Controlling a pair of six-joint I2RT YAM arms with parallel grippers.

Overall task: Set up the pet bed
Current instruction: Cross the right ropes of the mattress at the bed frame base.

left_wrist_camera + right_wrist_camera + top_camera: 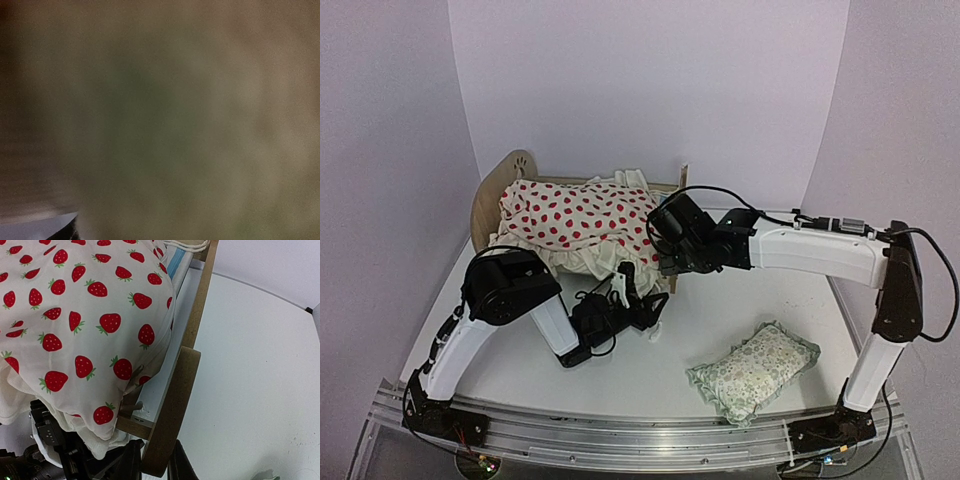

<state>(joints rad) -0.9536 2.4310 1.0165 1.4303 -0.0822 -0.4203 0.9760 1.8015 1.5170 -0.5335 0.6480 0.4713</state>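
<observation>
Seating cushion [575,220] on pet bed [505,180], upper left. My right jaws clamp its end board [172,405]; my left jaws are partly open; whether they're moving I can't tell. Next, I'd judge: tuck overhanging frill [590,262] inside.

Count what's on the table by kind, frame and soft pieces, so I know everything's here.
Light-wood pet bed frame with paw-print headboard: 1
Cream cushion with red strawberry print: 1
Green floral frilled pillow: 1
Total: 3
</observation>
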